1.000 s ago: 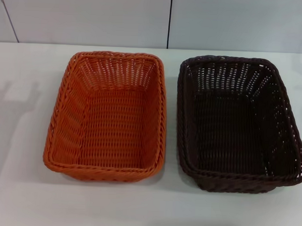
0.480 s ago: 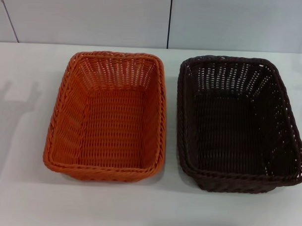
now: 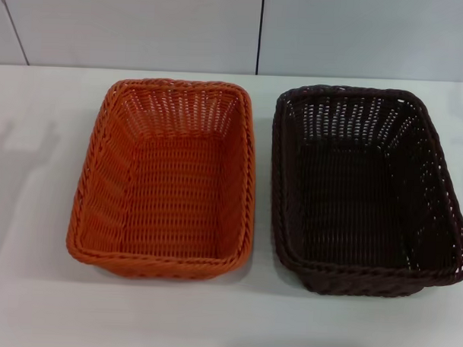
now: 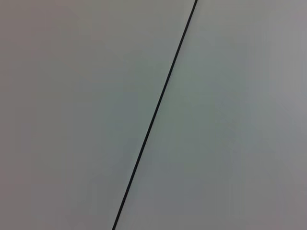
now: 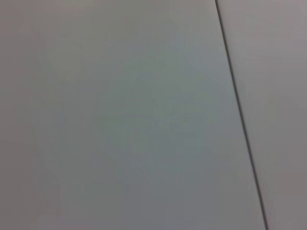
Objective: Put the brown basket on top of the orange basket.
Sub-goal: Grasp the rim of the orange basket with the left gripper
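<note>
Baskets side by side on worktop (image 3: 29, 303), just apart: orange basket (image 3: 167, 179) on robot's left, brown basket (image 3: 364, 189) on right. Nothing stacked yet; whole lift left. Left claw open; right claw not in view, state unknown.

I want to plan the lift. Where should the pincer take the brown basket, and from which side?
Probably from above, on the braided rim of the brown basket along its long right side: it is open and upright, and the orange basket crowds its left rim.
</note>
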Available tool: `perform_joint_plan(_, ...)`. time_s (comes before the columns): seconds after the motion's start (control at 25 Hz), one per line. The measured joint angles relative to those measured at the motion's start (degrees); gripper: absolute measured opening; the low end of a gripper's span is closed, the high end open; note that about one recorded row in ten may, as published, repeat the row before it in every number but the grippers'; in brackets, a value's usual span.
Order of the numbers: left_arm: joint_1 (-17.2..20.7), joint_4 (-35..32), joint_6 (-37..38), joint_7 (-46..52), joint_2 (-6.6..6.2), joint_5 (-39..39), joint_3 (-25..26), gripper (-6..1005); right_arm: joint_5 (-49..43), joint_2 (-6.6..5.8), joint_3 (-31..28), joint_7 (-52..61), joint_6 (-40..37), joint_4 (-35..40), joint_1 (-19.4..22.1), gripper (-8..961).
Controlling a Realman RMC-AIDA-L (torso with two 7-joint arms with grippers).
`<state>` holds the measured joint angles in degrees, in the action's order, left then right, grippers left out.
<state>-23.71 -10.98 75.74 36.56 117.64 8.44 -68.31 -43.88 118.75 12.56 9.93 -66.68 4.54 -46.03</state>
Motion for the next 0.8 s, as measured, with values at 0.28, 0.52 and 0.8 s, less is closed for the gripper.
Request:
perform_joint_plan(0.28,-1.0,-6.3,-9.6,-0.4,0.02,0.0,-0.4,814,-0.5,0.15,0.0,0.4,-1.8,-1.8,4.0,574)
perform_joint_plan(0.52,-1.6,-10.8,-15.5,0.3,0.05,0.1,-1.0,814,-0.5,-0.09,0.2,0.6,-1.9,-0.6,6.9,574)
perform_joint_plan(0.8,-2.7,-20.3,-29.2,1.4,-0.35,0.1,-4.7,814,-0.7,-0.18,5.7,2.9,-2.0,1.2,9.6,574)
